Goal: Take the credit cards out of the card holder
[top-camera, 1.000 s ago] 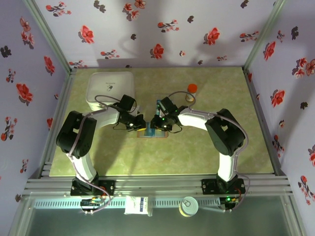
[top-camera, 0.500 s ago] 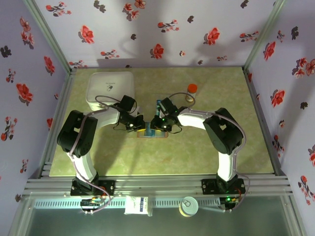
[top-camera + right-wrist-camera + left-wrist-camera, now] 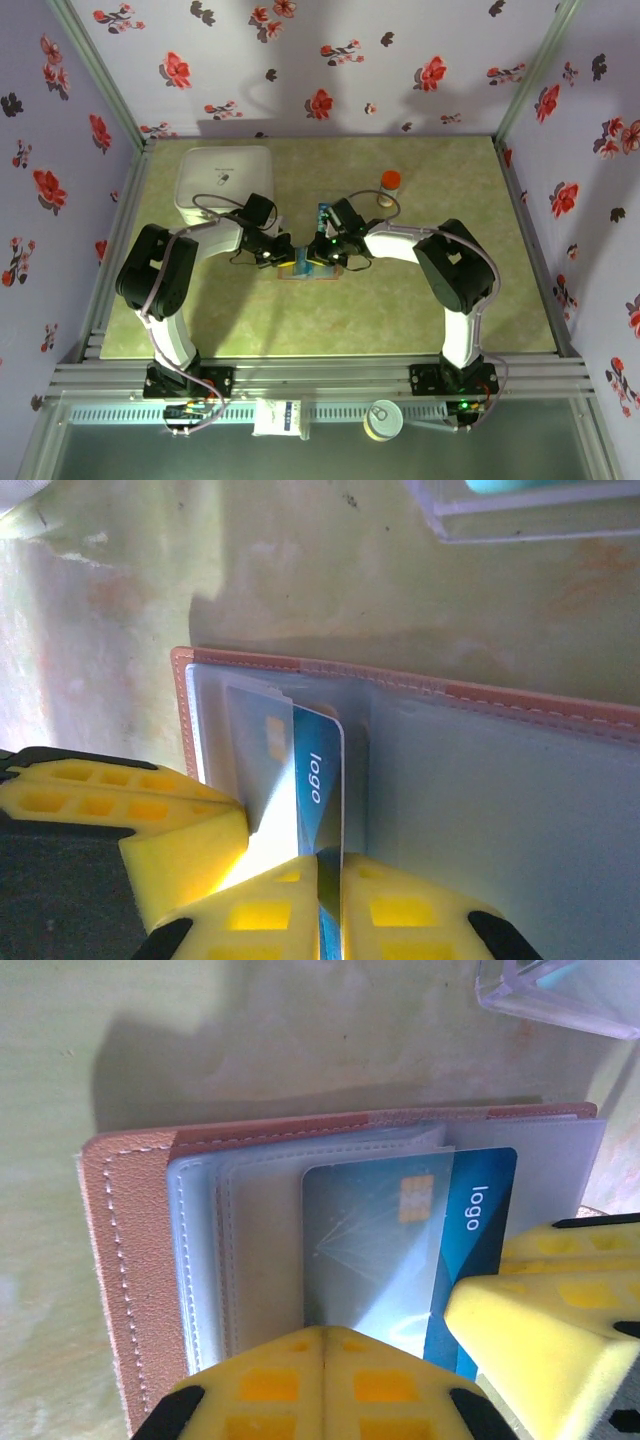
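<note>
1. The right gripper point(image 3: 330, 885) has two yellow foam-padded fingers. They pinch the near edge of a thin blue and teal credit card point(image 3: 305, 775) printed with the word "logo" in white.
2. The card sticks partway out of a clear pocket in a flat, tan, leather-like card holder point(image 3: 480, 800). The holder lies open on the counter, its pale blue-grey inner pockets facing up.
3. The left gripper point(image 3: 322, 1350) has its yellow fingers pressed together with nothing visible between them. It sits over the near edge of the holder's pockets, just beside the right gripper.
4. From above, both grippers meet over the card holder in the middle of the pale green mottled counter point(image 3: 420, 310).
5. A clear plastic rectangular tray point(image 3: 560, 995) lies near the holder, just beyond its far edge. Something teal sits inside it.
6. Farther back, a big white square container point(image 3: 225, 180) stands at the far left. A small orange-capped bottle point(image 3: 390, 182) stands to the right of centre.
</note>
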Robot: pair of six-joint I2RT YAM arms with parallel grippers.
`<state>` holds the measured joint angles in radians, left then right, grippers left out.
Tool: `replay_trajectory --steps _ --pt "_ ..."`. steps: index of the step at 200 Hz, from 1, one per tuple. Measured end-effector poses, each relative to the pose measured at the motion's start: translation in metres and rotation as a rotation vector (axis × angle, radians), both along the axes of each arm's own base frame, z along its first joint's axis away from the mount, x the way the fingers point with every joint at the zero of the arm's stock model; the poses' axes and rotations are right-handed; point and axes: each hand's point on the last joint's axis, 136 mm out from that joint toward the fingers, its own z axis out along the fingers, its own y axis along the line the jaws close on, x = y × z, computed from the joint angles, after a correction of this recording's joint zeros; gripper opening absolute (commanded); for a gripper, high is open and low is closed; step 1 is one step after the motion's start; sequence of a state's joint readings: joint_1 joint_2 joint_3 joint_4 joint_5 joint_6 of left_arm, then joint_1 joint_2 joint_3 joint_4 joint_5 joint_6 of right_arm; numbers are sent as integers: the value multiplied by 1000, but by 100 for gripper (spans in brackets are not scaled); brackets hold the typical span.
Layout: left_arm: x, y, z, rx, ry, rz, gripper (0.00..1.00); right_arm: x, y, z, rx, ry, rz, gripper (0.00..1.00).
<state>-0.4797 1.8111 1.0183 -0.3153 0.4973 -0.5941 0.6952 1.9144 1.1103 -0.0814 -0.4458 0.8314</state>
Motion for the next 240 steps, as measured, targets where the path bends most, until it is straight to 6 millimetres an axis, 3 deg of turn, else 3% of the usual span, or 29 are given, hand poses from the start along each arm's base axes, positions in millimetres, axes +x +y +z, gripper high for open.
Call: replay_trajectory --steps 64,132,185,240 --pt "-1 0 0 2 3 -1 0 0 -12 20 -23 -47 0 6" --pt "-1 0 0 2 3 -1 0 -3 -28 26 -117 -72 43 3" --pt "2 0 21 -19 -43 1 3 15 -35 64 -223 -231 213 0" --pt "3 8 38 -23 -96 23 4 41 -42 111 -401 -478 543 0"
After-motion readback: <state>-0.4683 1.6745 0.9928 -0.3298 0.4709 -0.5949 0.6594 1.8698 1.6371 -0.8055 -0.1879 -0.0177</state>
